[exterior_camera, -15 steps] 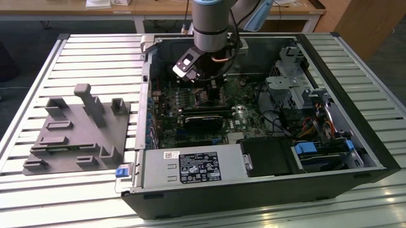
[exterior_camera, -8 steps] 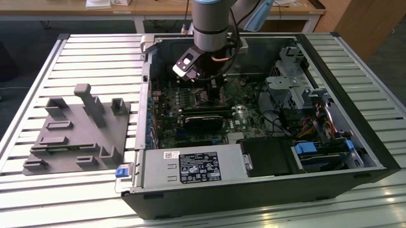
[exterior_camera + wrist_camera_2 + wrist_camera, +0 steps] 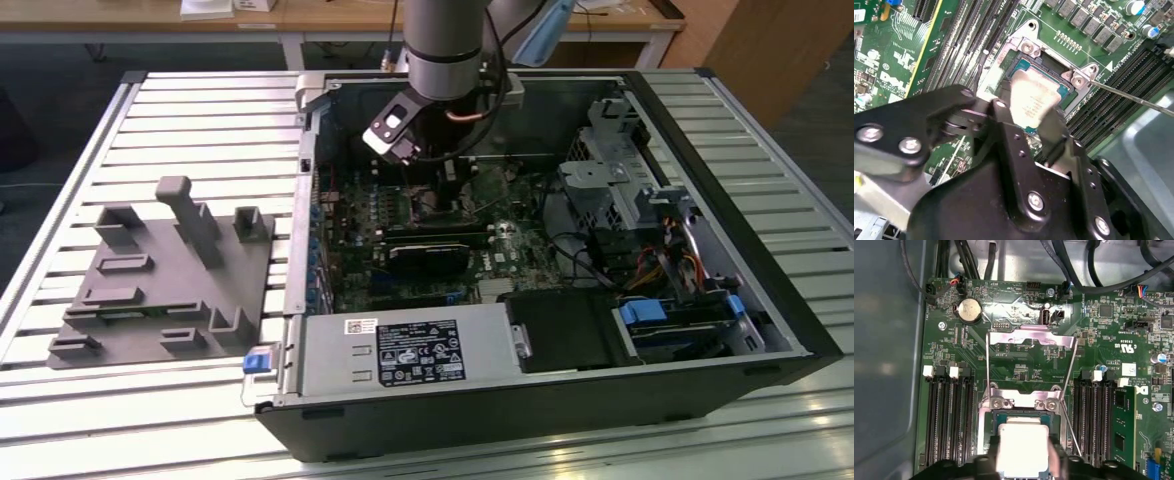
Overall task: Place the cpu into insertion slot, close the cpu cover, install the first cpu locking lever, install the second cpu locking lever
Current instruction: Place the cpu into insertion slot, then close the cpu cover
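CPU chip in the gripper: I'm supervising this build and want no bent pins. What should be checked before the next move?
1. Grip: the pale silver-grey square cpu sits between the fingers of the black gripper: ok.
2. The thin silver windowed cpu cover lies folded open, off the square black-and-silver-rimmed insertion slot: ok.
3. Both thin wire locking levers stand unlatched beside the slot: ok.
4. Cpu edges square with the slot in the first wrist view: ok.
5. Cpu seated flat: cannot tell.
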### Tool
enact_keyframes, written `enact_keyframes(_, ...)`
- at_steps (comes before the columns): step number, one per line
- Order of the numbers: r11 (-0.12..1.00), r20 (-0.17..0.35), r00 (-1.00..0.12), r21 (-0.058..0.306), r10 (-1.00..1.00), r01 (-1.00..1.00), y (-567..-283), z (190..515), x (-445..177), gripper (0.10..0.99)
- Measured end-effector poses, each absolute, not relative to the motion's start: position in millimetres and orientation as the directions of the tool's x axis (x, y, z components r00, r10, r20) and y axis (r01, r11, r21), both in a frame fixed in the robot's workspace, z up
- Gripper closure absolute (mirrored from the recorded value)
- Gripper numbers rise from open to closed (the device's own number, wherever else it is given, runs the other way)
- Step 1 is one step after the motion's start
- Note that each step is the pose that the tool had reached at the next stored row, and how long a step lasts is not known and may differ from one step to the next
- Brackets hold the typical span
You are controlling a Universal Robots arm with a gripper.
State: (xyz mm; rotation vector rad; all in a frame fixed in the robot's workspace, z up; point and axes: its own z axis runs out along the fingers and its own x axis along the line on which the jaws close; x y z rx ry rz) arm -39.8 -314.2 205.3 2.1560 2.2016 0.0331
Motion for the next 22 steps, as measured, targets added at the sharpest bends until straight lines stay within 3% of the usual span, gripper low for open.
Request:
enact_keyframes(1,0.022,-0.028,-0.02,0.056,0.999,0.998,-314.2,205.5,-39.6,0.612)
enact_keyframes(2,0.022,-0.027,-0.02,0.055,0.999,0.998,-314.2,205.5,-39.3,0.612)
enact_keyframes(5,0.022,-0.028,-0.02,0.051,0.999,0.998,-314.3,205.8,-38.7,0.784)
enact_keyframes(8,0.022,-0.027,-0.02,0.049,0.999,0.999,-314.3,206.0,-37.9,0.843)
enact_keyframes(10,0.022,-0.027,-0.02,0.048,0.999,0.999,-314.3,206.1,-37.5,0.961)
enact_keyframes(22,0.022,-0.027,-0.02,0.046,0.999,0.999,-314.3,209.3,-37.3,0.98)
